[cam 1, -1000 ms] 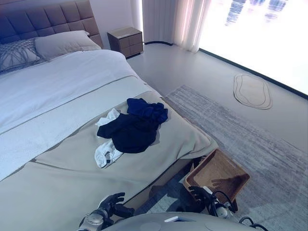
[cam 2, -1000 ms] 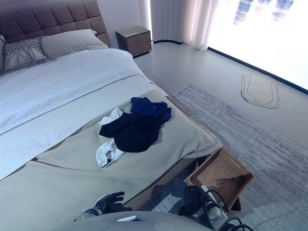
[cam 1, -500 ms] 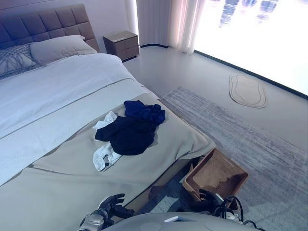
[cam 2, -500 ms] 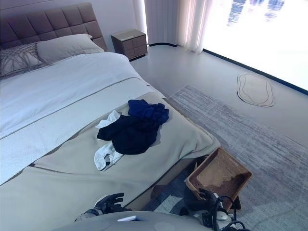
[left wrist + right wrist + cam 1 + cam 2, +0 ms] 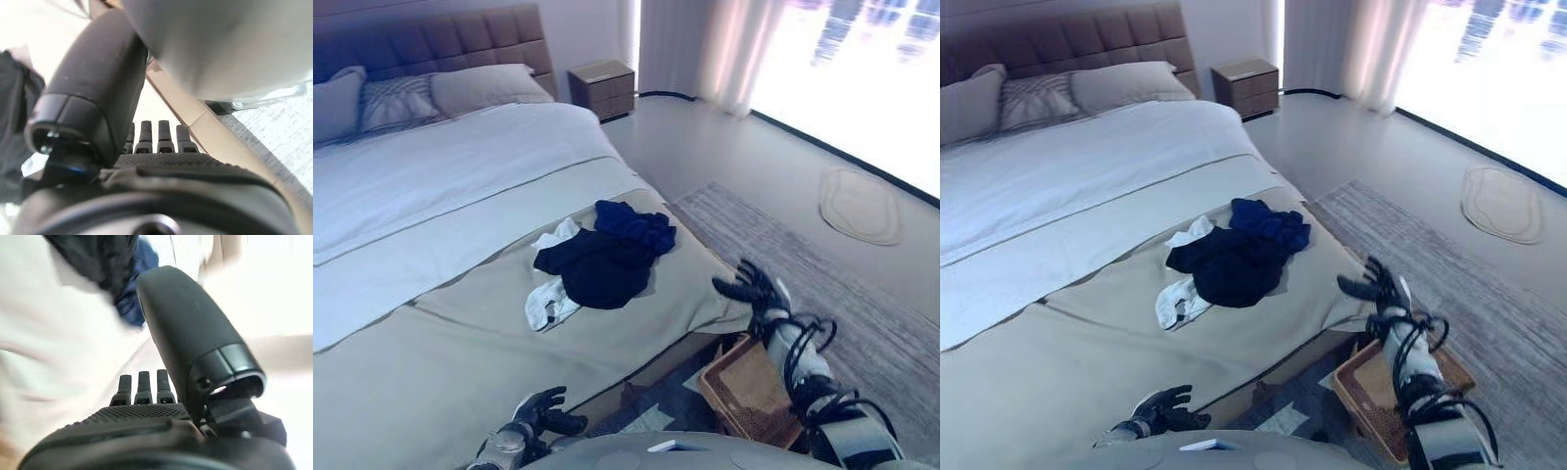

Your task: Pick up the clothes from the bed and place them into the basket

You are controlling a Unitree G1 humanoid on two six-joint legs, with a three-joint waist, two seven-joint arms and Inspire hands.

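Observation:
A pile of clothes lies near the foot of the bed (image 5: 431, 323): a black garment (image 5: 597, 269), a blue garment (image 5: 636, 225) and a white garment (image 5: 548, 304). The woven basket (image 5: 744, 397) stands on the floor at the bed's foot corner. My right hand (image 5: 752, 289) is raised, open and empty, above the basket and right of the clothes; its wrist view shows the blue garment (image 5: 132, 293) past the fingers. My left hand (image 5: 540, 411) is low by the bed's front edge, open and empty.
Pillows (image 5: 480, 86) and a padded headboard (image 5: 431, 39) are at the far end. A nightstand (image 5: 604, 86) stands beside the bed. A grey rug (image 5: 862, 304) covers the floor on the right, with a small oval mat (image 5: 860, 204) by the window.
My right hand has risen from low beside the basket to level with the bed's foot corner. The camera has shifted, so the whole scene sits differently. The clothes have not moved.

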